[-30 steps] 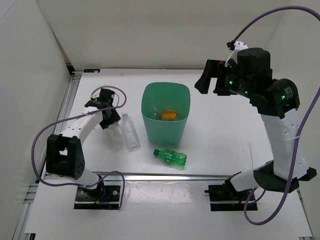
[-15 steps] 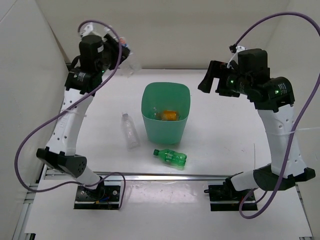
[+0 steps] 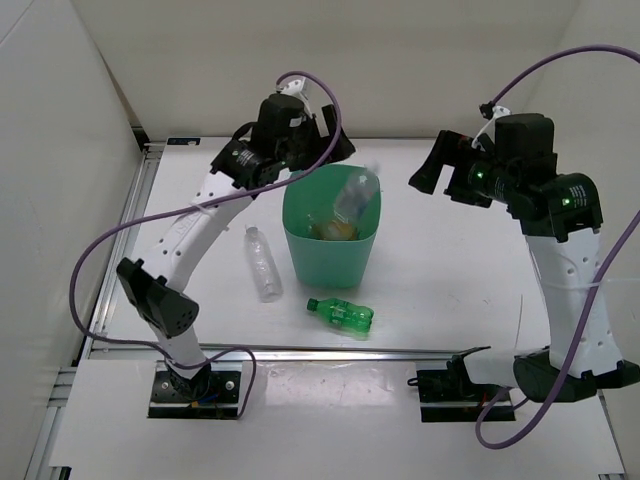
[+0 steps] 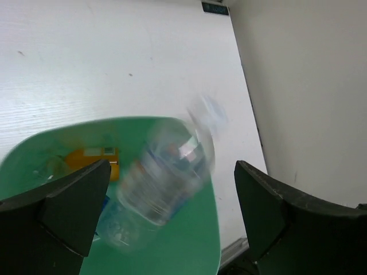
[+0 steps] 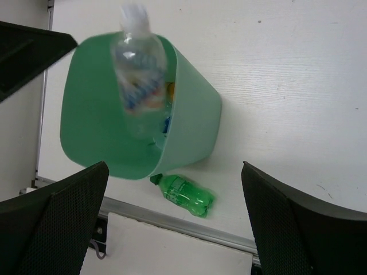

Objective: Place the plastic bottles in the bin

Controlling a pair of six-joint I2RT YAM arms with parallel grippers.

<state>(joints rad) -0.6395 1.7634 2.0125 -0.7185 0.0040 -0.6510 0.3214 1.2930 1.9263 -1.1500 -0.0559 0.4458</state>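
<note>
We are working on a white surface [image 3: 450,280] walled in by plain white panels. Our left gripper [image 4: 172,166] is standing wide open with nothing between its fingers. Just below it a clear bottle [image 3: 356,196] is showing blurred and tilted, cap upward, touching neither finger. We judge it is dropping freely, which is why the jaws are spread directly over the bin [image 3: 330,265]. The bin's mouth is lying under the gripper, and deeper inside an orange bottle [image 4: 94,156] is resting on the bottom. Farther from the gripper, back towards the arm bases, another clear bottle [image 3: 262,262] is lying beside the bin. A green bottle [image 3: 342,315] is lying near the bin's front, so both are waiting for pickup.

Our left arm is reaching high and forward, wrist bent to aim the gripper down into the bin. Our right gripper [image 5: 174,172] is also gaping empty, hovering raised well off to the bin's far side, with its arm upright, leaving the drop unobstructed.
</note>
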